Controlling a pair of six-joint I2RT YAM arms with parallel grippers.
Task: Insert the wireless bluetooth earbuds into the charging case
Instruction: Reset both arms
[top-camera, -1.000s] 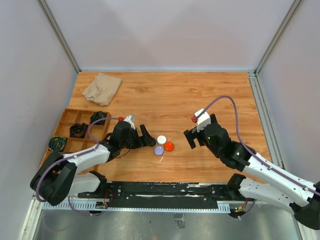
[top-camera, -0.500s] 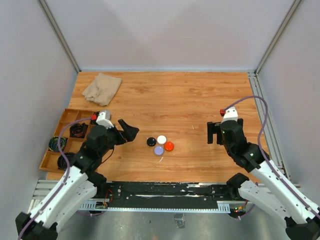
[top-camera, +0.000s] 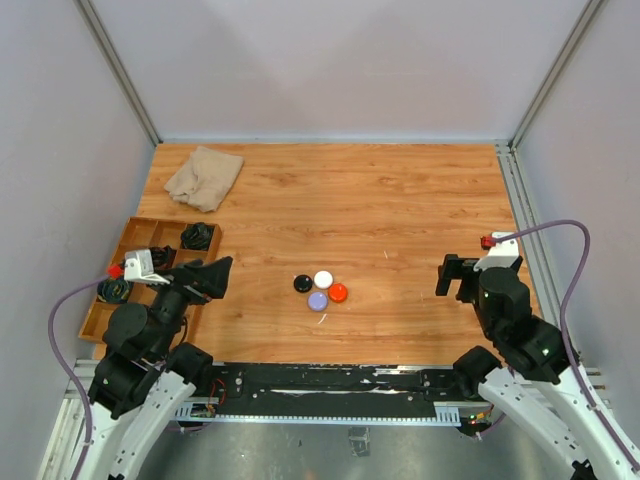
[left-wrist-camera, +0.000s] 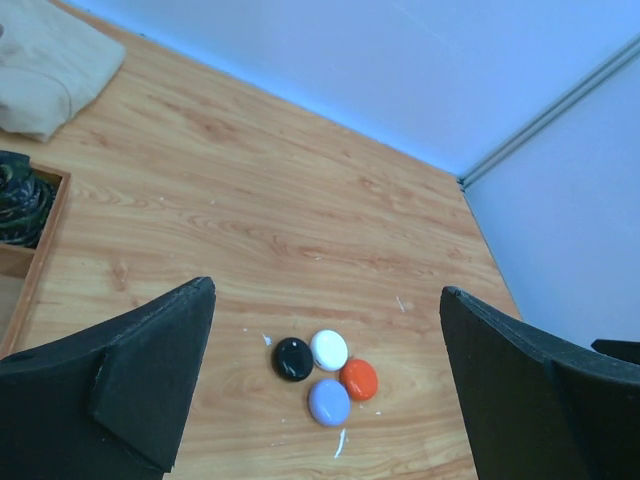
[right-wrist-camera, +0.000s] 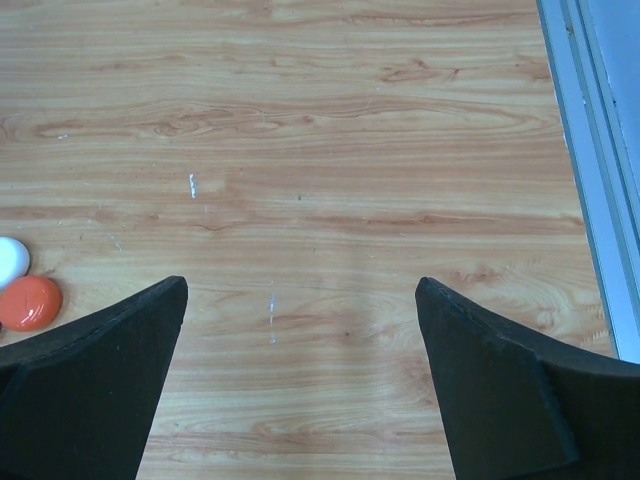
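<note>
A black puck (top-camera: 303, 284), a white puck (top-camera: 323, 279), a lilac puck (top-camera: 318, 300) and a red puck (top-camera: 338, 293) lie touching in a cluster at mid-table; they look like small round charging cases, all closed. The left wrist view shows the same cluster: black (left-wrist-camera: 293, 359), white (left-wrist-camera: 329, 350), lilac (left-wrist-camera: 329, 401), red (left-wrist-camera: 359, 379). The earbuds are out of view. My left gripper (top-camera: 215, 275) (left-wrist-camera: 325, 290) hangs open and empty, well left of the cluster. My right gripper (top-camera: 457, 278) (right-wrist-camera: 300, 284) is open and empty, far right of it. The red puck (right-wrist-camera: 28, 302) shows at the right wrist view's left edge.
A beige cloth (top-camera: 204, 176) lies at the back left. A wooden divided tray (top-camera: 130, 232) with black coiled items sits along the left edge, just behind my left gripper. A metal rail (top-camera: 514, 200) runs along the table's right side. Grey walls enclose the table.
Both arms have moved outward. The left gripper withdrew left, leaving the black puck beside the other three.
</note>
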